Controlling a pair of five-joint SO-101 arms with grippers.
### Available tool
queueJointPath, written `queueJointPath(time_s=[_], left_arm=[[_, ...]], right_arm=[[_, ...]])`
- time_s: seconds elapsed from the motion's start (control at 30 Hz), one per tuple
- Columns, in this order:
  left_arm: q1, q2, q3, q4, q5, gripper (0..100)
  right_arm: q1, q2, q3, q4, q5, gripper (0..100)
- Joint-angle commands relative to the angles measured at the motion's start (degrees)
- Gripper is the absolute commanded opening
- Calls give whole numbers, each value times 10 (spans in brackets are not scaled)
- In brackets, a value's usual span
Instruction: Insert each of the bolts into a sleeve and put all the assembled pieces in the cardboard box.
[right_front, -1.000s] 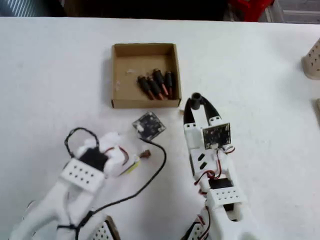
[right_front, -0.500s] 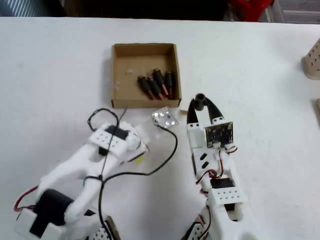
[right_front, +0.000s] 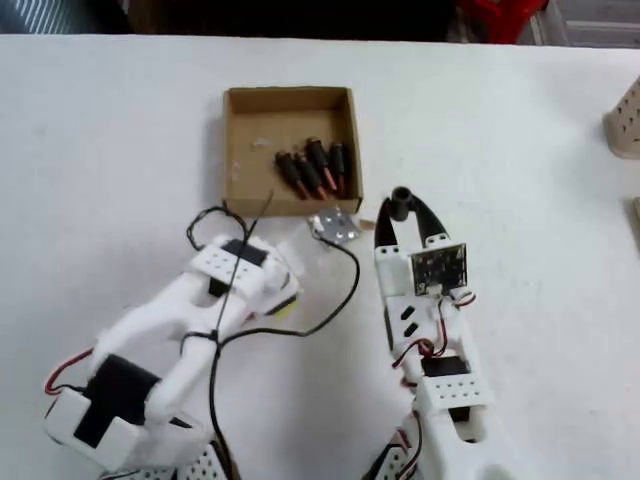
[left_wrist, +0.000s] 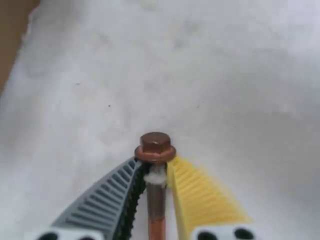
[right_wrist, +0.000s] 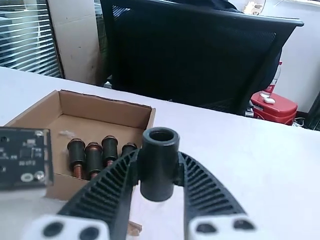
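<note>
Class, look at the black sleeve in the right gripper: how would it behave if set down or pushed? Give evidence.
The sleeve is a smooth round tube, so on its side it would probably roll. Stood on end it looks squat enough to stay upright. It seems rigid: the right gripper clamps it without visible denting.

Legend: you can read no text, number, label or sign in any view. The walls of the cardboard box (right_front: 290, 207) are plain, and any marks on the circuit board (right_front: 437, 266) are too small to make out.
</note>
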Motion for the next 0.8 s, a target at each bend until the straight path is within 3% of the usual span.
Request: queueJointPath(time_s=[0.0, 0.23, 0.6, 0.77], left_arm=[[1, 0, -19, -2, 35, 43], [0, 0, -20, 15, 49, 39], [-131, -4, -55, 11, 277, 38], [-195, -4, -85, 6, 343, 38]], right_arm=[[0, -10, 4, 15, -4, 15], [2, -10, 4, 15, -4, 15], [-9, -10, 4, 30, -4, 16], [-26, -10, 4, 42, -5, 16]])
